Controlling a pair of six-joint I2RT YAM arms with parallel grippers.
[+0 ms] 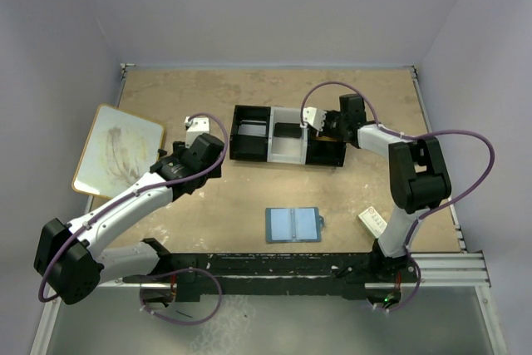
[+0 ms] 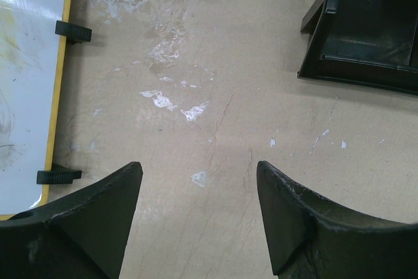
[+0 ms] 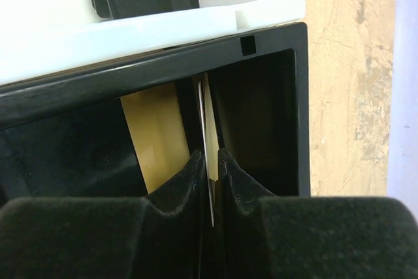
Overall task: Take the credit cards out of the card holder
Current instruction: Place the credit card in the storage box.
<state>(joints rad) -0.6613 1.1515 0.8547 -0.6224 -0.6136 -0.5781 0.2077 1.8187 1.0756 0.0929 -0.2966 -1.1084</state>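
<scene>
Right wrist: our right fingers (image 3: 186,184) pinch a pale card (image 3: 208,129) edge-on inside the black tray compartment (image 3: 299,109); left fingers (image 2: 98,217) spread over scuffed worktop (image 2: 222,96).

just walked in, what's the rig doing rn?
The right gripper is pinched on a thin pale card, held edge-on over the black end compartment of the tray. A gold-yellow card shows inside that compartment beside it. The blue wallet lies open on the table near the arm bases, and neither arm is touching it. The left gripper is open over bare table between the whiteboard and the tray, holding nothing.
</scene>
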